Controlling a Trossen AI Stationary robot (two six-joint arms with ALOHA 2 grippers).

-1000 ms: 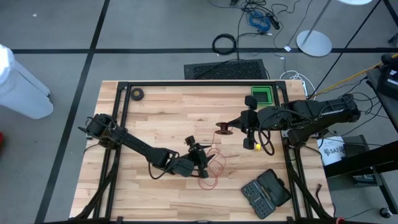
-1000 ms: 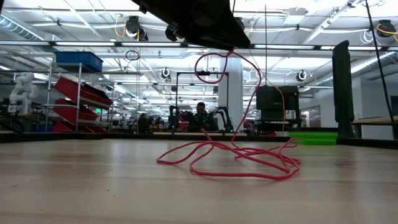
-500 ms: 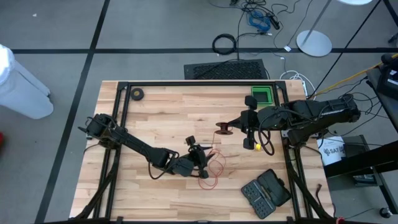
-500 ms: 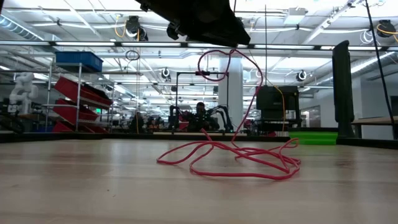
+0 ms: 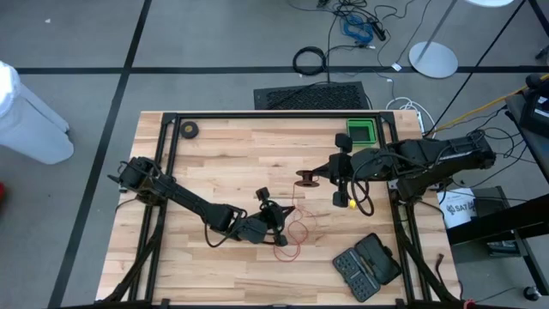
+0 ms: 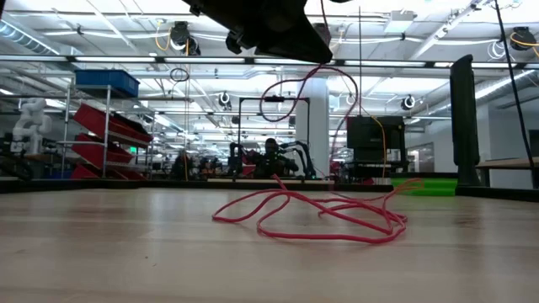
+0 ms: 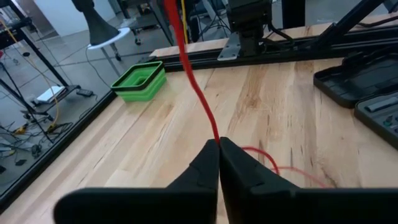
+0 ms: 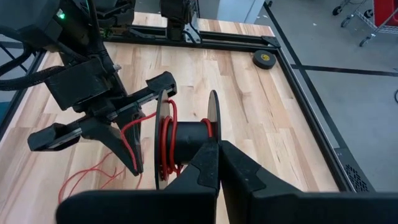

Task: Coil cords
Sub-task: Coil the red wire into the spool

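Wooden table [image 5: 214, 154]: carries both arms, a green tray [image 5: 361, 131] at the far right corner and a dark tool case [image 5: 367, 265] near the right front. Left gripper [image 5: 277, 212] sits near the table's middle, jaws pressed together on the red cord [image 7: 198, 93], which runs in a slack curve from its fingertips toward the reel. Right gripper [image 8: 219, 149] is raised at centre-right, closed on the rim of the black reel [image 8: 186, 138], a few red turns wound on its hub. Slack cord lies in loose loops on the wood just beside the left gripper. A small black roll [image 5: 189, 130] rests near the far left corner.
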